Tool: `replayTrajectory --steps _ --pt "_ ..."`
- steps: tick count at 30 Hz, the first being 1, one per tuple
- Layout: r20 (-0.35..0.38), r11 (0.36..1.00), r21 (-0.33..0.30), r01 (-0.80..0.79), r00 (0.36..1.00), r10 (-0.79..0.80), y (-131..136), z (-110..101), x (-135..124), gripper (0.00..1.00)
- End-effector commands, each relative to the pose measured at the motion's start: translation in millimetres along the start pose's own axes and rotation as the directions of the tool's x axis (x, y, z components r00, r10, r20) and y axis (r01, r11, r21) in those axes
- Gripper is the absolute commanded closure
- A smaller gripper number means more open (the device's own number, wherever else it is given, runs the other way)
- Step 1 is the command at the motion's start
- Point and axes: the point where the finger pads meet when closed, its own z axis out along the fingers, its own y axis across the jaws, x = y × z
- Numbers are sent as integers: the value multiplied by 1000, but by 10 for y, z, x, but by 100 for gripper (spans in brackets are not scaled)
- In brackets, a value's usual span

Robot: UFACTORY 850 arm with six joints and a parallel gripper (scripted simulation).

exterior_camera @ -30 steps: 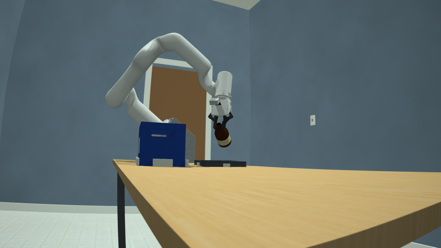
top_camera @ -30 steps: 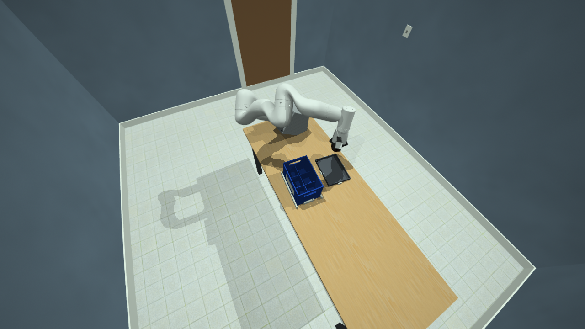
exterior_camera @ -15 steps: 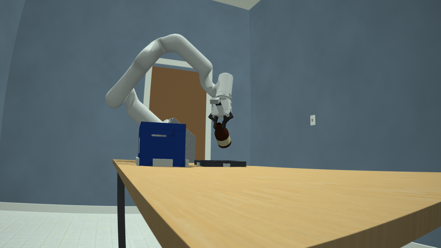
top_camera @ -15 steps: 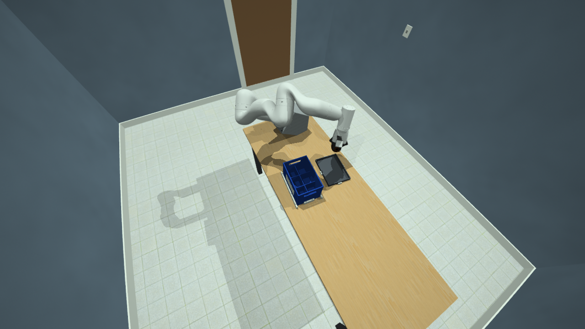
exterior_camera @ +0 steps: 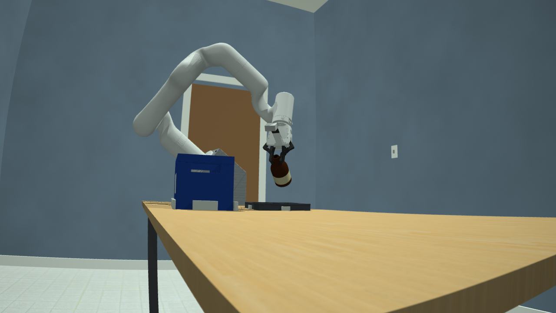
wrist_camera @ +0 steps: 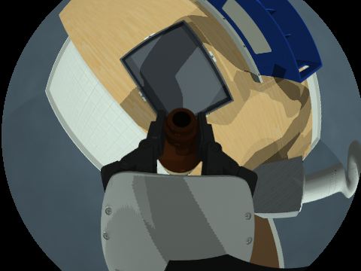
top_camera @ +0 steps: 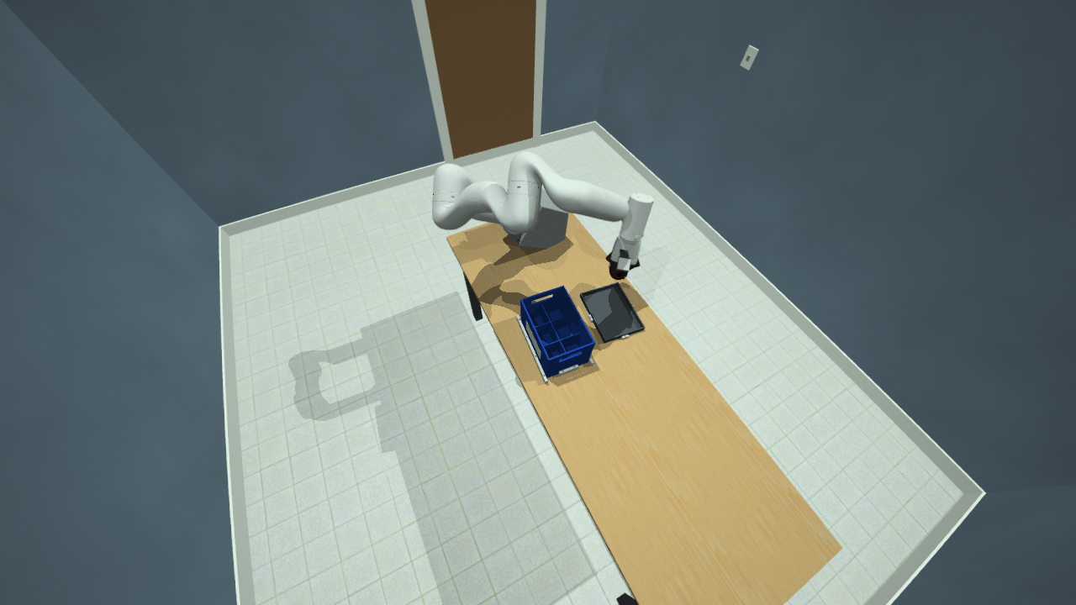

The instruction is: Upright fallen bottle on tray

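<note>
My claw (top_camera: 620,265) (exterior_camera: 277,157) (wrist_camera: 181,120) grips the tilted bottle (top_camera: 617,273) (exterior_camera: 280,171) (wrist_camera: 181,150) above the counter (top_camera: 677,421) (exterior_camera: 330,241) (wrist_camera: 98,34); it looks stiff, probably slippery glass, so I'd keep hold near the neck.
</note>
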Motion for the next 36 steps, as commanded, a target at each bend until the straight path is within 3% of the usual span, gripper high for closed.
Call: replayTrajectory --steps 1,13,36 --pt "0 1000 1 -1 1000 1 -6 -9 6 100" --pt "-21 1000 0 -1 1000 1 -5 -7 4 100" --pt "-153 1000 0 -1 988 1 -5 -14 -7 100"
